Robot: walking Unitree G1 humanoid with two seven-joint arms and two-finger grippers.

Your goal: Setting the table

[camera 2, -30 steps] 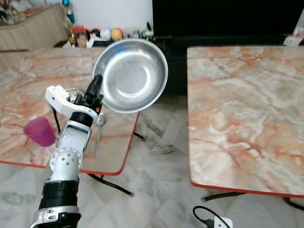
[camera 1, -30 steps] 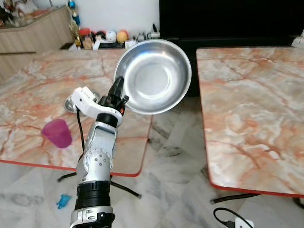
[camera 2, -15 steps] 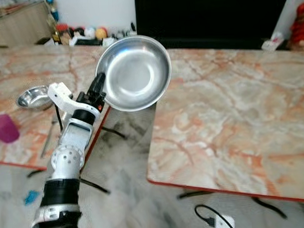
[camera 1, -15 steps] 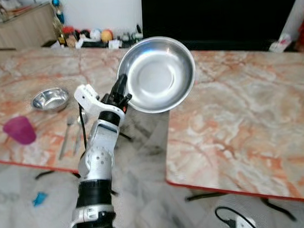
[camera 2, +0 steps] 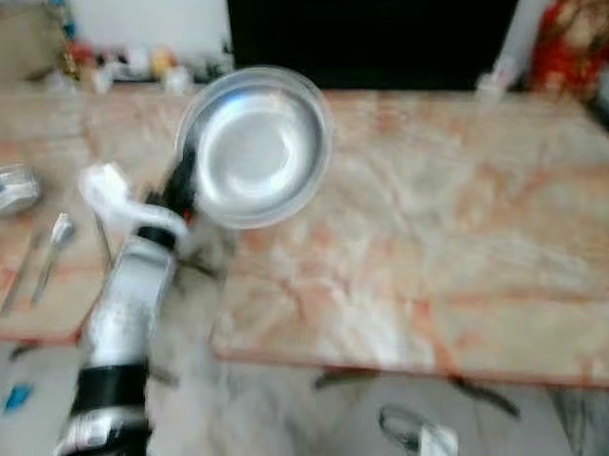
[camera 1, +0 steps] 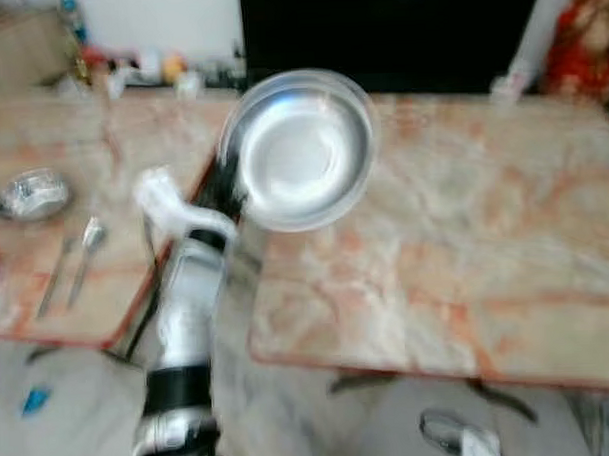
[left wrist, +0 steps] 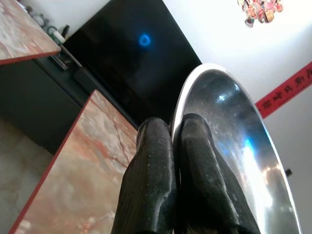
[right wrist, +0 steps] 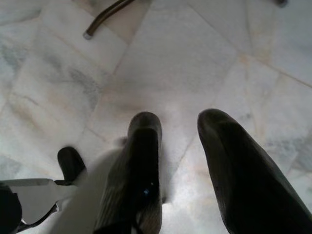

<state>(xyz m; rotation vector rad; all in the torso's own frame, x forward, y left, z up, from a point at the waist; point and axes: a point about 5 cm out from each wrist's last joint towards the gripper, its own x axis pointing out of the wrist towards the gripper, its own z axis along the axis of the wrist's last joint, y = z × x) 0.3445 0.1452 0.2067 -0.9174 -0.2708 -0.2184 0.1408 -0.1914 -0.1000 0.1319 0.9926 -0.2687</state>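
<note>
Swinging right, your head camera now centres the second marble-topped table (camera 1: 465, 232), which half a second ago sat at the frame's right; the scene blurs with the turn. Your left gripper (left wrist: 170, 146) clamps the rim of the round, shiny steel dish (camera 1: 300, 150), both fingers (left wrist: 148, 170) pinched shut on it, holding it aloft and tilted above that table's near left corner. On the first table, a small steel bowl (camera 1: 28, 193) and cutlery (camera 1: 73, 258) lie left behind. Your right gripper (right wrist: 178, 146) hangs idle, fingers apart, over the tiled floor (right wrist: 170, 63). Judged from this, you are arriving to set the dish down.
</note>
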